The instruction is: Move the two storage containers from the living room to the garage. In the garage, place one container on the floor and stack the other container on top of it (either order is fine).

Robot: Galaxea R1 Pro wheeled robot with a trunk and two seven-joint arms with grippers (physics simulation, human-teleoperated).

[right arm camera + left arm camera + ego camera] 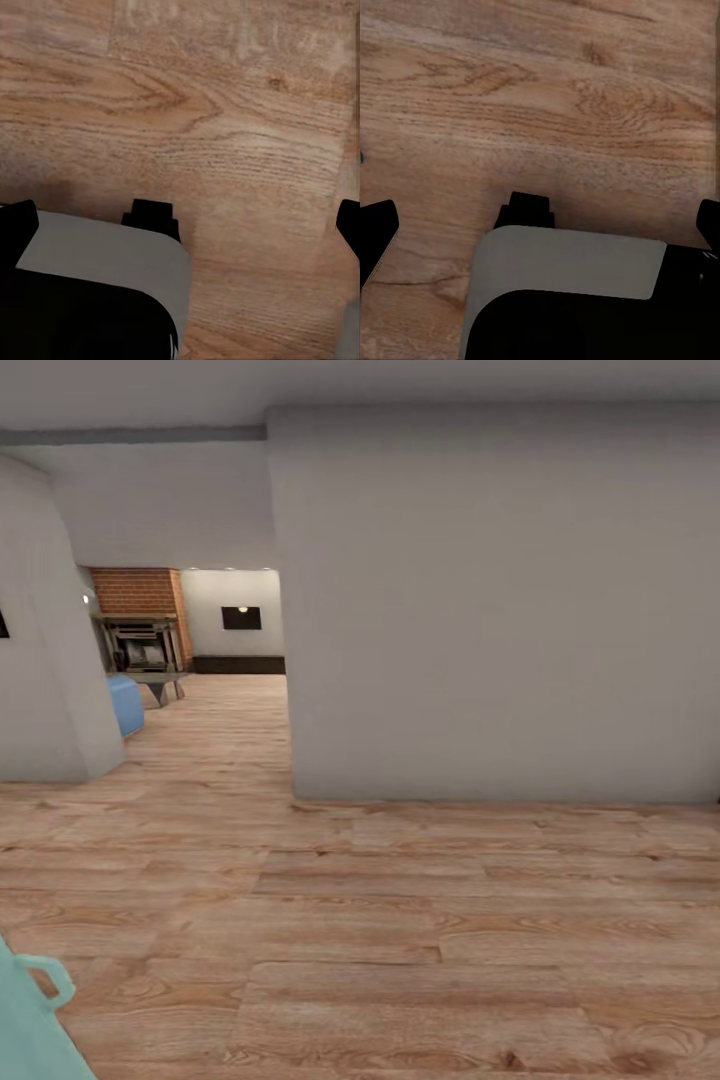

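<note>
While the robot stands on light wood plank flooring (400, 920), I see a broad pale grey wall (500, 610) straight ahead, filling the right and centre of the head view. A second grey wall section (45, 660) stands at the left. Between the two, an opening leads far back into the living room (200, 650).

Through that opening: a brick fireplace (140, 620) at the far left, a small table (160, 682) in front of it, and the corner of a blue sofa (125, 705) nearer, just past the left wall. A dark rectangle (241, 617) hangs on the far pale wall. I cannot make out either storage container from this spot; whatever sits on the living room floor past the opening is too small or hidden to tell.

Near the bottom left corner of the head view, a pale teal object with a handle (35, 1010) juts in.

Left wrist view: the left gripper (540, 225) points down at bare wood planks, its dark fingers (376, 232) spread wide to the frame's edges, nothing between them. A grey and black part of the robot's body (570, 292) lies under it.

Right wrist view: the right gripper (184, 225) likewise faces the planks, fingers (19, 225) spread apart and empty, with the same kind of grey and black body part (97, 292) beneath.
</note>
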